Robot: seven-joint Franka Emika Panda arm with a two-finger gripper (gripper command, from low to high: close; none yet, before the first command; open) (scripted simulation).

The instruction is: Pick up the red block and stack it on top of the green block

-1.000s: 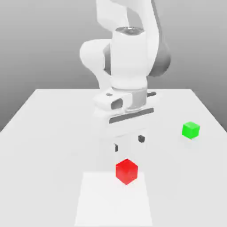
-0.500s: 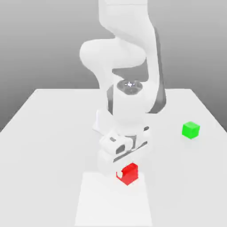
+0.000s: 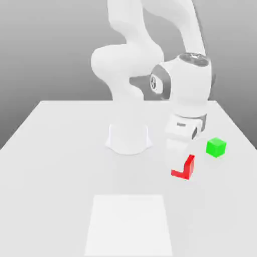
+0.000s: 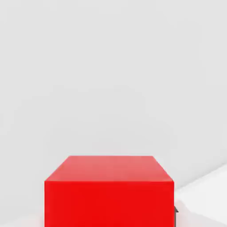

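Observation:
The red block [image 3: 188, 164] is clamped in my gripper [image 3: 179, 161], which is shut on it; the white hand hides the block's upper left part. In the exterior view the block hangs slightly to the left of and in front of the green block [image 3: 216, 147], with a small gap between them. The green block rests on the white table [image 3: 60, 150] near its right edge. In the hand view the red block [image 4: 108, 190] looms close, with bare table behind it.
The arm's white base [image 3: 128, 138] stands at the middle of the table, to the exterior view's left of the gripper. A paler square patch [image 3: 129, 223] marks the table's near part. The table's right edge runs just past the green block.
The gripper came down over the red block, shut on it, then carried it off the pale patch toward the exterior view's right, up to the green block. The green block stayed put.

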